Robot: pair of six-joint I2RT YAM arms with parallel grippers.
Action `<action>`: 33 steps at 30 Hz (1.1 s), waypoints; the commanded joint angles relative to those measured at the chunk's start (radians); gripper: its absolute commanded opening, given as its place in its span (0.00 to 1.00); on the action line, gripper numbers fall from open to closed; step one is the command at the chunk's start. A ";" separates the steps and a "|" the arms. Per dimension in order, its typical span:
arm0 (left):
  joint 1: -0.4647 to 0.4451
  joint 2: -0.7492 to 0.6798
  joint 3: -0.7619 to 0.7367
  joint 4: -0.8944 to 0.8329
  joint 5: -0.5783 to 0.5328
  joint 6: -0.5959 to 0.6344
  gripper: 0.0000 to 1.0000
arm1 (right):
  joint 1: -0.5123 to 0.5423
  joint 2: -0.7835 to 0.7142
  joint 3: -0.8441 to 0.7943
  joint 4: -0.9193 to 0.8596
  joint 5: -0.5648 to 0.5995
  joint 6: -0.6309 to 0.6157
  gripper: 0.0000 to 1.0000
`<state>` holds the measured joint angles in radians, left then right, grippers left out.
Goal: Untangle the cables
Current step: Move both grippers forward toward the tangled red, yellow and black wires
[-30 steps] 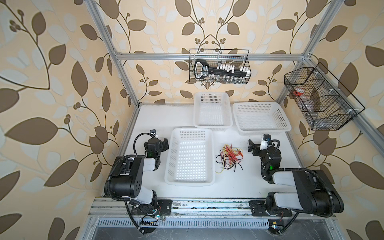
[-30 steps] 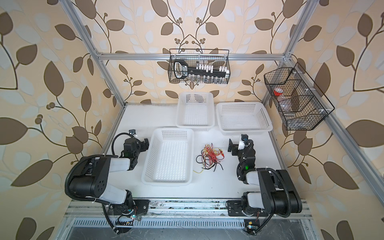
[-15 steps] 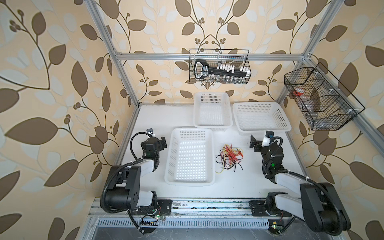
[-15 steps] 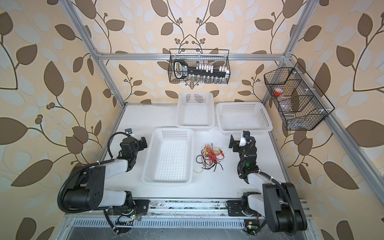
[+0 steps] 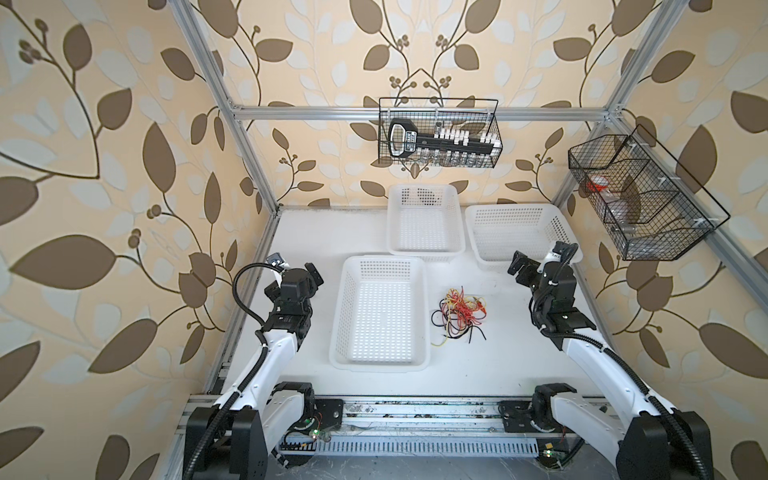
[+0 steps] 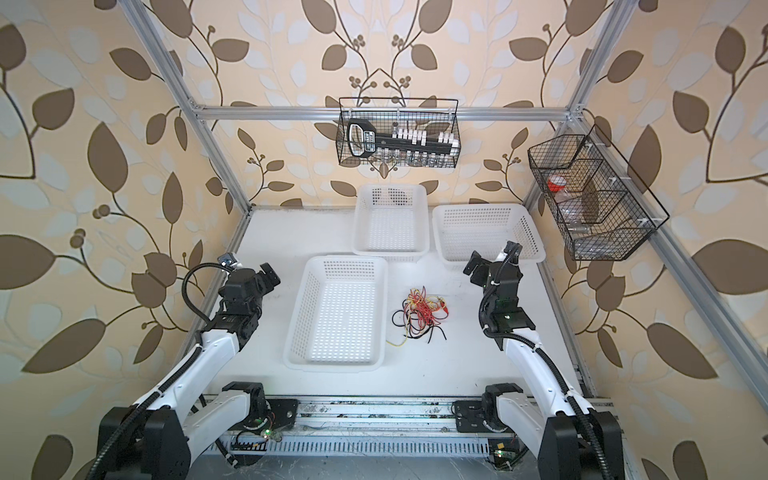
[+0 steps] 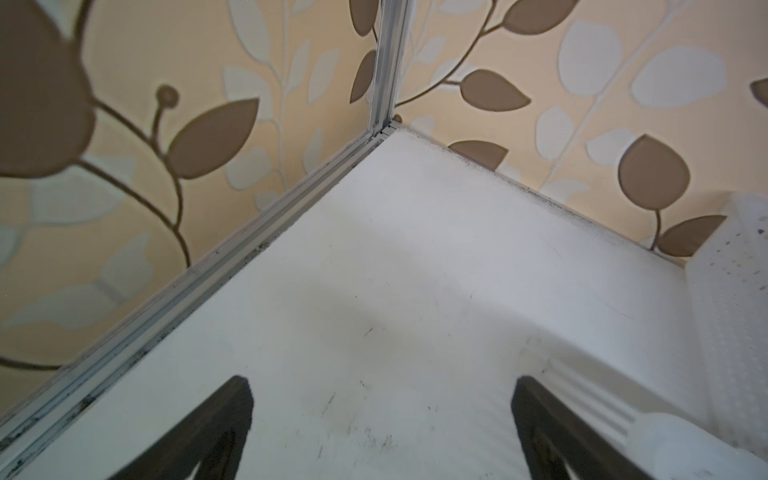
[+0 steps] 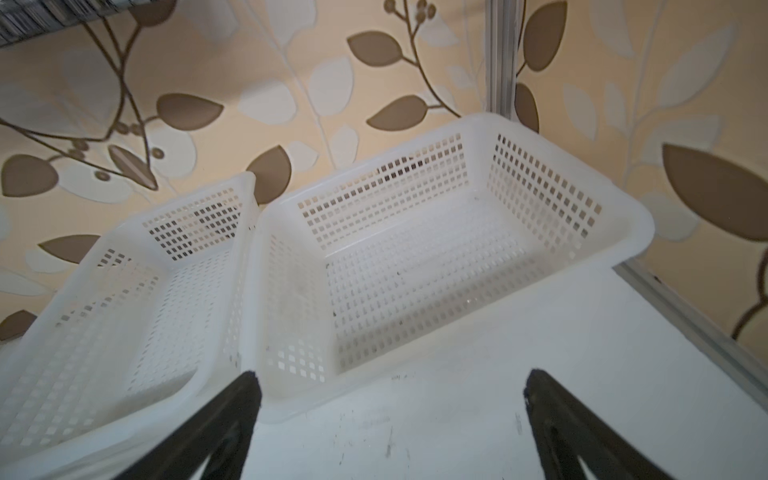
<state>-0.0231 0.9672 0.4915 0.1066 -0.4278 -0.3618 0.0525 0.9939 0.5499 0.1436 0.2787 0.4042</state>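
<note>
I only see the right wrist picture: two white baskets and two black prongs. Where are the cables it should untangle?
Observer: The cables lie in one red, yellow and black tangle on the table, untouched.
Visitor: Anything beside them?
Observer: A third white basket, empty, stands just left of them in both top views.
Visitor: And the other arm?
Observer: The left end effector is open and empty, across that basket from the cables.
</note>
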 commanded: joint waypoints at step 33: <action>-0.671 0.111 0.354 -0.362 0.340 -0.183 0.99 | 0.675 0.065 0.127 -0.539 0.029 -0.022 0.68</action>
<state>-0.6819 1.0729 0.8127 -0.2771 -0.0631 -0.5148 0.6964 1.0264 0.6491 -0.3710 0.1967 0.3836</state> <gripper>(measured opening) 0.990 0.683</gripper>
